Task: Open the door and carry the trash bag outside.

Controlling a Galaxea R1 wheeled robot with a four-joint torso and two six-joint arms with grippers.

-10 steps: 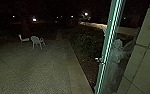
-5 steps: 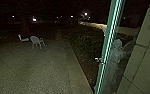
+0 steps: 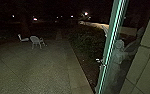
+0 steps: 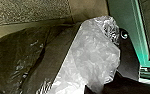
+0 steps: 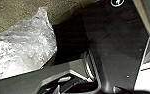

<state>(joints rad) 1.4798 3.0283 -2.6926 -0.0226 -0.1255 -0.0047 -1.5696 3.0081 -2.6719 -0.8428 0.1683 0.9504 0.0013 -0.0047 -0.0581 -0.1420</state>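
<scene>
A glass door with a green-lit metal edge [image 3: 111,47] stands at the right in the head view, with a small handle [image 3: 99,60] partway down it. In the left wrist view the trash bag shows large: its dark, shiny part [image 4: 18,57] adjoins a pale, crinkled translucent part [image 4: 93,52]. The same pale plastic of the trash bag [image 5: 28,42] appears in the right wrist view, beside the robot's dark plate. How either gripper's fingers stand cannot be made out.
Ahead lies dark paving [image 3: 36,67] with two pale chairs, the nearer one [image 3: 35,41] at the right. A hedge [image 3: 86,40] runs beside the paving's border. A pale statue [image 3: 118,55] shows behind the door glass, and a tiled wall [image 3: 146,62] rises at the far right.
The head view has shifted slightly, so the door edge and wall sit a little farther right in it. The chairs look unmoved.
</scene>
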